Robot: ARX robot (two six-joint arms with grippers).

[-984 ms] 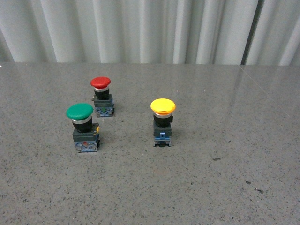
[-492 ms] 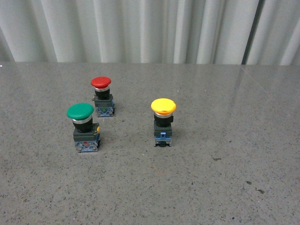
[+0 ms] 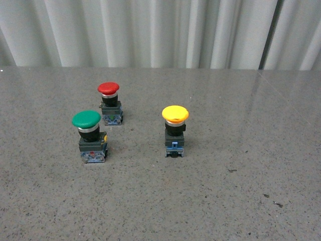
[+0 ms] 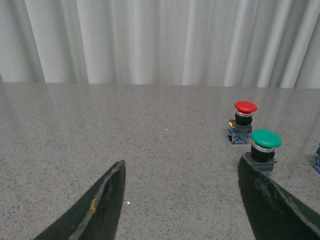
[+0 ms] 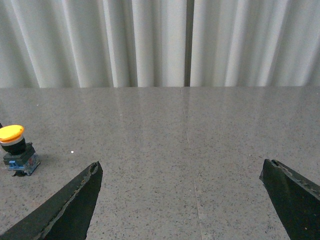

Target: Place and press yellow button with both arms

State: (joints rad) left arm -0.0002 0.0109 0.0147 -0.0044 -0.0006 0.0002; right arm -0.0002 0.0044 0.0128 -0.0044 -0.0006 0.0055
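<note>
The yellow button stands upright near the middle of the grey table, with its yellow cap, black neck and dark base. It also shows in the right wrist view, far off to one side of my right gripper. Neither arm shows in the front view. My left gripper is open and empty, its dark fingers spread over bare table. My right gripper is open and empty, fingers wide apart over bare table.
A green-capped button stands left of the yellow one and shows close to one left finger. A red-capped button stands behind it. Pale pleated curtains back the table.
</note>
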